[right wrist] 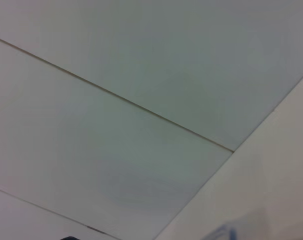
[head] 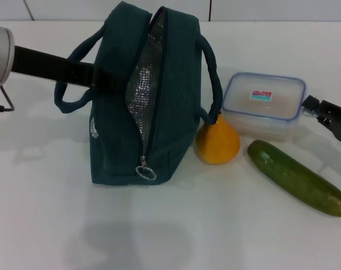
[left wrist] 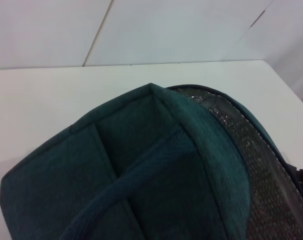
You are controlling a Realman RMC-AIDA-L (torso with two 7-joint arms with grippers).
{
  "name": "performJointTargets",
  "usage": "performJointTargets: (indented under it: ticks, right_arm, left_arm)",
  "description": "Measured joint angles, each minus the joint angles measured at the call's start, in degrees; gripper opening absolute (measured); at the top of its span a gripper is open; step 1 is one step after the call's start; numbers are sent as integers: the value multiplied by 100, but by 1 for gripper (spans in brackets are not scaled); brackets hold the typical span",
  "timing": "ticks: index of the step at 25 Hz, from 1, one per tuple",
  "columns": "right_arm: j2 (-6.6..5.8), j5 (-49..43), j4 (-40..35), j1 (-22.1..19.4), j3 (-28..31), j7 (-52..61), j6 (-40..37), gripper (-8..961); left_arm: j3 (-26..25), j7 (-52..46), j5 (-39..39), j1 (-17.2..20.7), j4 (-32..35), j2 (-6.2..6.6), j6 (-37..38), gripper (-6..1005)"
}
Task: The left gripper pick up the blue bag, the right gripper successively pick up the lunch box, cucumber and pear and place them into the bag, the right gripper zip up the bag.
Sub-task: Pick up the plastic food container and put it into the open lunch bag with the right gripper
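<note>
None of the three items is packed: lunch box [head: 264,104], cucumber [head: 297,177] and pear [head: 217,142] sit on the table beside the blue bag [head: 142,101], unzipped. Left gripper [head: 100,79] at its handle, right gripper [head: 322,112] by the box; left jaw state can't be told, right jaws partly open.

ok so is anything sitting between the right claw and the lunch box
Nothing visible does. In the head view the right claw sits right at the lunch box's right end, with no bare table between. The cucumber lies nearer the robot, and the pear is at the box's near left corner by the blue bag.
</note>
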Motion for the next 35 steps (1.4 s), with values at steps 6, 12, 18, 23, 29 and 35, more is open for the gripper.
performJointTargets:
  ticks: [6,12,18,23,29,35]
  right_arm:
    - [9,-1,-62,-13,0,-57,-2,178]
    - [29,35,-148,-76,48,-62,-7,113]
    - [20,132,-156,-124,69,-91,-75,96]
    - [-10,417,-218,-214,72,-138,-306,96]
    - [-32,580,-312,-257,163,-150,-688,96]
    - [-34,611,-322,-255,430,-254,-1196,96]
  left_arm:
    - [0,92,0,7,-44,0,-13,36]
    - [-55,168,-24,-16,-247,3,-55,36]
    - [-170,197,-52,14,-273,24,-130,36]
    - [-273,260,-61,29,-275,12,-132,36]
    - [-273,276,-64,57,-281,9,-127,36]
    - [-272,280,-64,72,-282,8,-74,36]
